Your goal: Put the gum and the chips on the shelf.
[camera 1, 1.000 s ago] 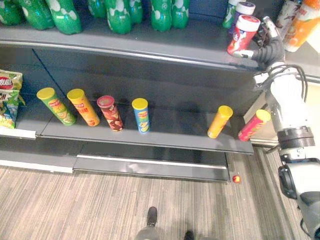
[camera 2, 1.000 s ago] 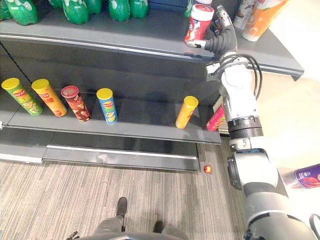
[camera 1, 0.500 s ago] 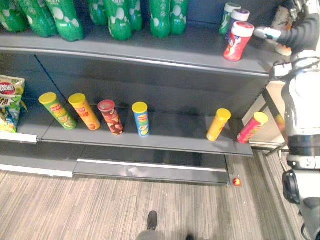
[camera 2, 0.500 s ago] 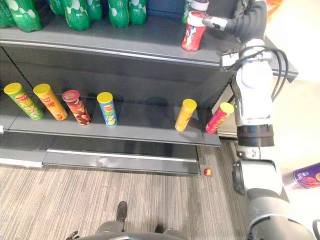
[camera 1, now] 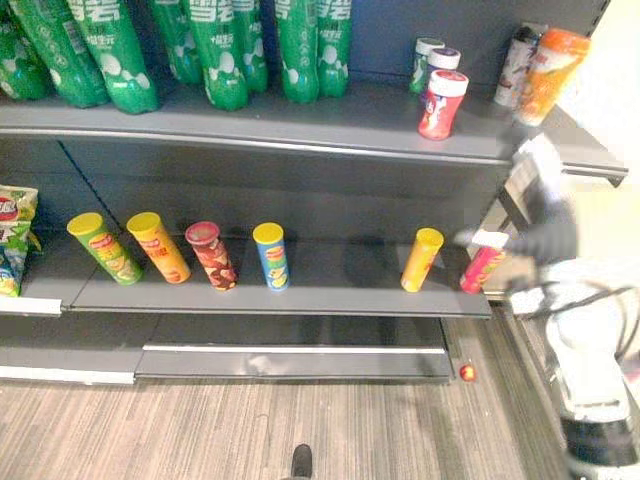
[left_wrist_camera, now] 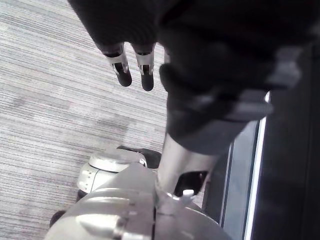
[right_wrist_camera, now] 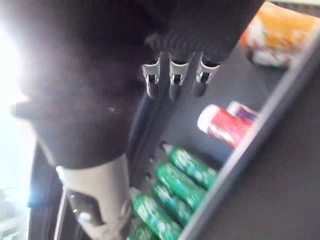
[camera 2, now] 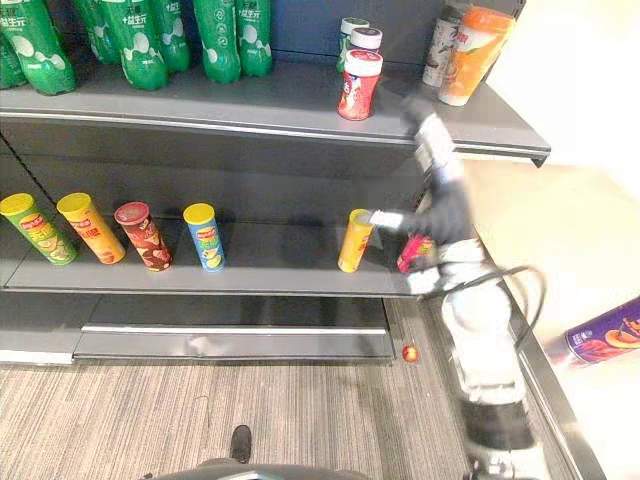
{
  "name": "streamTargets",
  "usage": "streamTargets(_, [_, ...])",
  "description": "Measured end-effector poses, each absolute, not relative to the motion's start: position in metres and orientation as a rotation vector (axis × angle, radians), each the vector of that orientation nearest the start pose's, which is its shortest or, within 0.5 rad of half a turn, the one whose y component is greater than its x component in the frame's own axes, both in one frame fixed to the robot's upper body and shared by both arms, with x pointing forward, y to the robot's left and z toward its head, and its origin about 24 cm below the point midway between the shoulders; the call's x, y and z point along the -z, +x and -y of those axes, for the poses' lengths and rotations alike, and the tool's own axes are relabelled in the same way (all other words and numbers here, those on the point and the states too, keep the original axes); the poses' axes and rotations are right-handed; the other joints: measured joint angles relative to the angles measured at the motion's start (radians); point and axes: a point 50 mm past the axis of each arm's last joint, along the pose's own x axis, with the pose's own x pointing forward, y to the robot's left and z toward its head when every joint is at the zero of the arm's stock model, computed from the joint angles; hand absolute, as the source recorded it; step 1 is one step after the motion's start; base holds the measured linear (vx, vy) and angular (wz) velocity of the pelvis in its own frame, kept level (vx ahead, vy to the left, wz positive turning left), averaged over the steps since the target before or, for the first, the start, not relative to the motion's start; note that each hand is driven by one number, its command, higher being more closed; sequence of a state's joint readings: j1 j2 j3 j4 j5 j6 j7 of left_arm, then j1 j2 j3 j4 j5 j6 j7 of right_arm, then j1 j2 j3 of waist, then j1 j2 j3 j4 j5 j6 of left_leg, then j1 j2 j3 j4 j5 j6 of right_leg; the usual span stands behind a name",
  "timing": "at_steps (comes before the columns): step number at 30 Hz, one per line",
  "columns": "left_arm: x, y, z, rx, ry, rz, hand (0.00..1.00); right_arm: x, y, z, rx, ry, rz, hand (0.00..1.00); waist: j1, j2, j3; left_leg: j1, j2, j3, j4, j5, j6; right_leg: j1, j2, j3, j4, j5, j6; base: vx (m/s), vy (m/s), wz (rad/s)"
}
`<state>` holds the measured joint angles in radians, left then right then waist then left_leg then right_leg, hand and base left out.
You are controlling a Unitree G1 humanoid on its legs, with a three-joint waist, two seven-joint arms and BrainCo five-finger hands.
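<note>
A red canister with a white lid (camera 1: 441, 103) stands upright on the top shelf (camera 1: 300, 125), in front of two small bottles (camera 2: 354, 32). It also shows as the red canister (right_wrist_camera: 223, 125) in the right wrist view. My right hand (camera 2: 445, 200) hangs open near the top shelf's front edge, apart from the canister and holding nothing. Its straight fingers (right_wrist_camera: 172, 75) have nothing between them. Several chip cans (camera 1: 210, 252) lean on the lower shelf; the red can (camera 1: 480, 270) shows beyond and below the hand. My left hand (left_wrist_camera: 132, 70) hangs open over the floor.
Green bottles (camera 1: 215, 50) line the top shelf's left and middle, and an orange bottle (camera 1: 548, 72) stands at its right end. A chip bag (camera 1: 8, 235) sits at the far left. A small red ball (camera 1: 466, 372) lies on the floor. A purple can (camera 2: 605, 335) lies at the right.
My right hand drew back from the red canister on the top shelf and stayed at about the same height. The camera has shifted as well.
</note>
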<state>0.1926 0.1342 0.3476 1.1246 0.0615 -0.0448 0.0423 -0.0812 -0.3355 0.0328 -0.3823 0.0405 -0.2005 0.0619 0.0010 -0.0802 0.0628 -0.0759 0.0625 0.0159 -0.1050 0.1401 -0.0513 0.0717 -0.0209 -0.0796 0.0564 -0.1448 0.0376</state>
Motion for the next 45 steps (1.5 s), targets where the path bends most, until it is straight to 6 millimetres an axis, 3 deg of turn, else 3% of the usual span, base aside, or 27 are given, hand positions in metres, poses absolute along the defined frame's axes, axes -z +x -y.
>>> streamTargets(1, [0.164,0.026,-0.244,-0.440,0.016,-1.242,0.00,-0.164,0.238,0.160,-0.219,-0.288,0.624,0.00,0.000,0.000,0.000,0.000,0.000,0.000,0.000,0.000,0.000,0.000,0.000,0.000,0.000,0.000,0.000,0.00,0.000,0.00])
streamTargets(4, [0.164,0.025,-0.244,-0.437,0.016,-1.247,0.00,-0.121,0.229,0.143,-0.317,-0.207,0.443,0.00,0.000,0.001,0.001,0.002,-0.001,-0.001,0.000,-0.001,-0.001,0.004,-0.001,-0.003,-0.001,-0.002,0.002,0.01,-0.004,0.01])
streamTargets(6, [0.165,0.026,-0.242,-0.431,0.016,-1.249,0.00,-0.078,0.225,0.134,-0.345,-0.136,0.250,0.00,0.000,0.004,0.003,0.008,-0.003,0.000,0.000,-0.004,0.000,0.008,-0.004,-0.002,-0.001,-0.008,0.010,0.00,0.000,0.00])
streamTargets(9, [0.166,0.026,-0.238,-0.425,0.007,-1.251,0.00,-0.029,0.211,0.129,-0.340,-0.067,0.019,0.00,0.000,0.012,0.008,0.009,-0.011,0.000,0.000,-0.010,0.007,0.008,-0.012,-0.003,0.004,-0.017,0.016,0.00,0.000,0.00])
streamTargets(13, [0.166,0.026,-0.236,-0.408,0.016,-1.254,0.00,0.015,0.198,0.132,-0.315,-0.103,-0.190,0.00,-0.003,0.018,0.012,0.011,-0.024,0.001,0.000,-0.014,0.014,0.005,-0.025,-0.004,0.017,-0.028,0.025,0.01,0.007,0.00])
streamTargets(15, [0.166,0.026,-0.235,-0.406,0.016,-1.256,0.00,0.037,0.193,0.140,-0.275,-0.121,-0.295,0.00,-0.006,0.020,0.012,0.016,-0.032,0.002,0.000,-0.018,0.018,0.010,-0.033,-0.004,0.017,-0.030,0.029,0.04,0.024,0.03])
streamTargets(18, [0.167,0.026,-0.232,-0.404,0.022,-1.260,0.00,0.082,0.174,0.168,-0.095,-0.114,-0.534,0.00,-0.006,0.026,0.016,0.031,-0.049,0.007,0.000,-0.028,0.029,0.025,-0.051,-0.003,0.019,-0.036,0.039,0.07,0.030,0.00])
streamTargets(22, [0.167,0.030,-0.230,-0.378,0.050,-1.253,0.00,0.116,0.150,0.190,0.032,-0.129,-0.742,0.00,-0.009,0.030,0.022,0.034,-0.058,0.016,0.000,-0.031,0.028,0.027,-0.061,0.003,0.027,-0.037,0.040,0.06,0.019,-0.05])
streamTargets(23, [0.167,0.032,-0.229,-0.364,0.062,-1.248,0.00,0.129,0.136,0.199,0.101,-0.113,-0.833,0.00,-0.012,0.036,0.034,0.049,-0.063,0.020,0.000,-0.036,0.030,0.041,-0.066,0.005,0.025,-0.038,0.042,0.05,0.008,-0.05])
streamTargets(28, [0.167,0.033,-0.226,-0.346,0.070,-1.246,0.00,0.155,0.095,0.213,0.257,-0.037,-1.054,0.00,-0.022,0.047,0.045,0.070,-0.074,0.029,0.000,-0.047,0.035,0.059,-0.078,0.009,0.020,-0.045,0.052,0.03,0.003,-0.03])
streamTargets(34, [0.166,0.036,-0.229,-0.380,0.035,-1.227,0.00,0.168,0.047,0.221,0.485,0.106,-1.217,0.00,-0.025,0.024,0.087,0.096,-0.093,0.074,0.040,-0.095,0.057,0.075,-0.112,0.022,0.055,-0.068,0.090,0.04,0.016,-0.12])
streamTargets(37, [0.167,0.039,-0.223,-0.394,-0.015,-1.214,0.00,0.169,0.038,0.220,0.544,0.159,-1.225,0.00,-0.022,0.051,0.124,0.088,-0.056,0.145,0.160,-0.181,0.067,0.024,-0.108,0.045,0.204,-0.044,0.148,0.00,0.089,-0.69])
streamTargets(38, [0.167,0.040,-0.220,-0.399,-0.033,-1.213,0.00,0.168,0.037,0.221,0.565,0.170,-1.210,0.00,-0.021,0.072,0.125,0.076,-0.020,0.198,0.204,-0.221,0.079,-0.028,-0.086,0.078,0.269,-0.007,0.171,-0.05,0.124,-0.99])
streamTargets(39, [0.167,0.041,-0.219,-0.400,-0.035,-1.210,0.00,0.167,0.039,0.223,0.569,0.164,-1.197,0.00,-0.018,0.078,0.125,0.071,-0.001,0.228,0.223,-0.238,0.081,-0.057,-0.074,0.094,0.295,0.015,0.165,-0.07,0.158,-1.48])
streamTargets(41, [0.165,0.051,-0.221,-0.409,-0.043,-1.172,0.00,0.165,0.045,0.222,0.567,0.159,-1.168,0.00,-0.010,0.109,0.126,0.042,0.074,0.368,0.273,-0.283,0.089,-0.158,-0.043,0.077,0.324,0.110,0.115,-0.07,0.124,-1.67])
streamTargets(42, [0.164,0.052,-0.222,-0.417,-0.046,-1.166,0.00,0.164,0.045,0.222,0.573,0.161,-1.163,0.00,-0.007,0.112,0.132,0.043,0.081,0.408,0.273,-0.286,0.093,-0.171,-0.054,0.039,0.319,0.112,0.103,-0.07,0.138,-1.62])
streamTargets(45, [0.163,0.054,-0.225,-0.439,-0.054,-1.147,0.00,0.165,0.028,0.222,0.630,0.174,-1.191,0.00,0.002,0.094,0.129,0.067,0.086,0.565,0.282,-0.304,0.090,-0.169,-0.226,-0.308,0.367,0.058,0.016,-0.01,0.154,-1.44])
